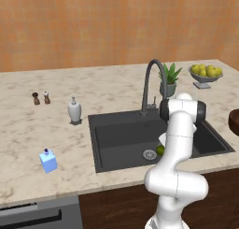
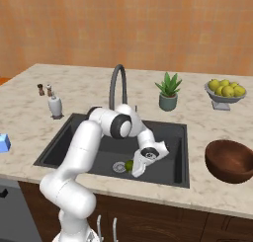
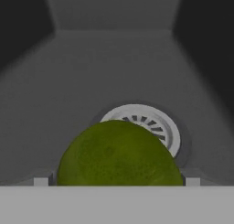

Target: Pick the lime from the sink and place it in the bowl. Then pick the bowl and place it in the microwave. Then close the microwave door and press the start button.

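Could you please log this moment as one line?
stage: reaching lime | jaws: open, astride it | lime: in sink by drain | bowl: empty

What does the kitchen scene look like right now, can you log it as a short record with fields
lime: on the sink floor beside the drain
sink: dark basin, faucet behind it
gripper: open, down in the sink, fingertips either side of the lime
bowl: on the counter right of the sink, empty
fruit dish: lemons, back right

Both base views look down over the sink (image 1: 121, 134) (from the same front side); the hand view sits close above its drain (image 3: 146, 122).
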### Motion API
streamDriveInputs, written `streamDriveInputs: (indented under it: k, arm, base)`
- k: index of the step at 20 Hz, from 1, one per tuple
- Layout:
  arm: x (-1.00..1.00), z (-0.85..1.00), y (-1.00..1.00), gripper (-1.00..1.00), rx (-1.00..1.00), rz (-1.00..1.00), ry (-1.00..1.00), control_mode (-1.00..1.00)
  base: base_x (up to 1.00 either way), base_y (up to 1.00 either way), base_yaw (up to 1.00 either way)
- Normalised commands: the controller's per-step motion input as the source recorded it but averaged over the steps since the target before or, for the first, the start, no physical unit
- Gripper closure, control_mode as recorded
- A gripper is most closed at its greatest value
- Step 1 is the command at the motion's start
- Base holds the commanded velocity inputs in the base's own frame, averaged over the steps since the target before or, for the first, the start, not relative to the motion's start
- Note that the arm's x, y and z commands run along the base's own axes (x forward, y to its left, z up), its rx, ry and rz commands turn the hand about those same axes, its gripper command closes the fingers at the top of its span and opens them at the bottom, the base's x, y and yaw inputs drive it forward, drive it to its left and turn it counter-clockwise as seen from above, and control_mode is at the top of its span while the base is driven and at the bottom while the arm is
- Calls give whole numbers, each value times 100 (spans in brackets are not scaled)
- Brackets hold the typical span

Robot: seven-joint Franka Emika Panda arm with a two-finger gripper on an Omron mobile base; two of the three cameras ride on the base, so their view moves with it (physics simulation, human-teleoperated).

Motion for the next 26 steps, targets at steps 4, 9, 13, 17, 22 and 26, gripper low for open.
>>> streamDriveInputs:
  k: [4, 9, 13, 17, 22, 26]
  arm:
    - [0, -27, 16, 100, 3, 0, 0, -100]
    - [-4, 2, 0, 100, 1, 0, 0, -100]
    - [-39, 58, -5, 100, 0, 0, 0, -100]
    - [-48, 98, -2, 100, 0, 0, -6, -100]
    - [-55, 100, 0, 100, -1, 0, -15, -100]
    - [-69, 100, 0, 100, -5, -2, -14, -100]
  base:
    - [0, 0, 0]
    - [0, 0, 0]
    - [0, 0, 0]
    - [0, 0, 0]
    - [0, 0, 0]
    - [0, 0, 0]
